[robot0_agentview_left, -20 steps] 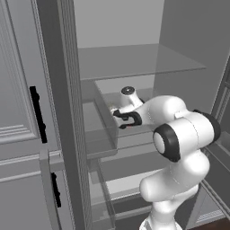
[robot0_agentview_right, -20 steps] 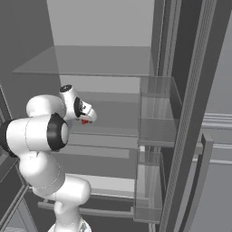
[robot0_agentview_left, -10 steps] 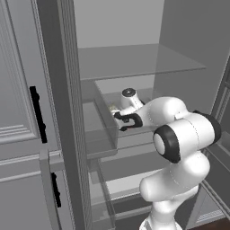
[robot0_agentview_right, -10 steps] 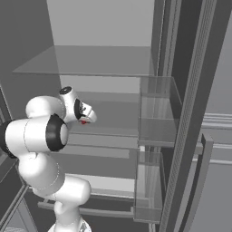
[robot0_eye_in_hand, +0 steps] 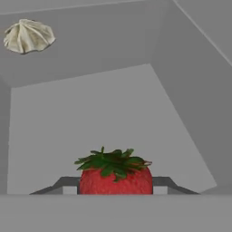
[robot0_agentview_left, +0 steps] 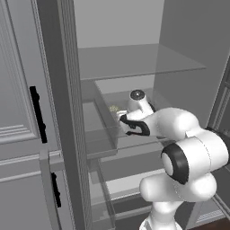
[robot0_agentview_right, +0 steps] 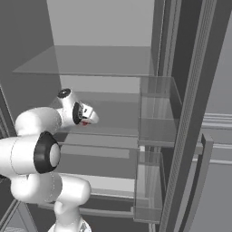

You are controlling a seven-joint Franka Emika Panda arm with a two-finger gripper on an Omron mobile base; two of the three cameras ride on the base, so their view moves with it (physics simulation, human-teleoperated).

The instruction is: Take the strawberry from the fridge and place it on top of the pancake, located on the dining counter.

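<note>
Jaws clamped on the strawberry (robot0_eye_in_hand: pixel 115 176), inside the fridge (robot0_agentview_left: pixel 134 67), pale pleated item (robot0_eye_in_hand: pixel 28 36) on the shelf

Three cameras, all aimed into the open fridge (robot0_agentview_left: pixel 134 67).

Your left base view sits behind the arm to its left and looks forward and down past the cabinet door (robot0_agentview_left: pixel 22 112) into the shelves; the arm rises at lower right. Your right base view looks from the other side, past the door bins (robot0_agentview_right: pixel 156 118), with the arm at lower left. Both share the same glass shelf (robot0_agentview_right: pixel 90 61) and the arm. Your hand view sits very close, facing along the gripper (robot0_eye_in_hand: pixel 116 183) at the strawberry (robot0_eye_in_hand: pixel 115 174), with a pale item (robot0_eye_in_hand: pixel 28 36) farther off.
</note>
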